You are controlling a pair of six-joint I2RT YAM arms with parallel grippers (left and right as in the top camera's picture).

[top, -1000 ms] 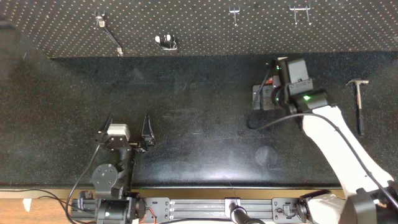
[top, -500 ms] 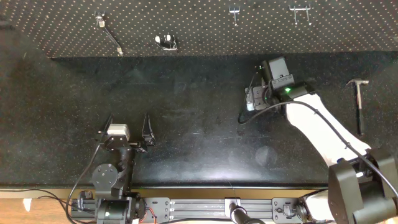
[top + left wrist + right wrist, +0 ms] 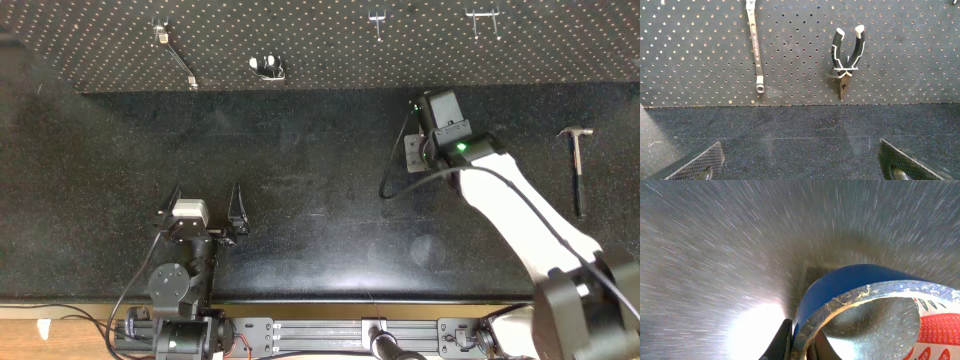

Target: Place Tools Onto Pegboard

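I held the right claw (image 3: 800, 347) pinched on the wall of the blue roll of tape (image 3: 855, 280), over the black worktop's (image 3: 300, 180) far side, right of centre, presumably leaving its hole free for a bare metal hook (image 3: 377, 20) on the black perforated pegboard (image 3: 320, 45), while the left claw (image 3: 205, 203) sat spread near me.

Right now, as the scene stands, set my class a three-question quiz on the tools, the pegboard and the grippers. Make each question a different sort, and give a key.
1. True or false: the hammer hangs on the pegboard.
2. Which tool hangs on the board beside the wrench? A) pliers B) scissors C) screwdriver
3. Fill in: the right gripper is shut on a blue roll of ____.

Key
1. False: it lies on the table, at the right.
2. A
3. tape
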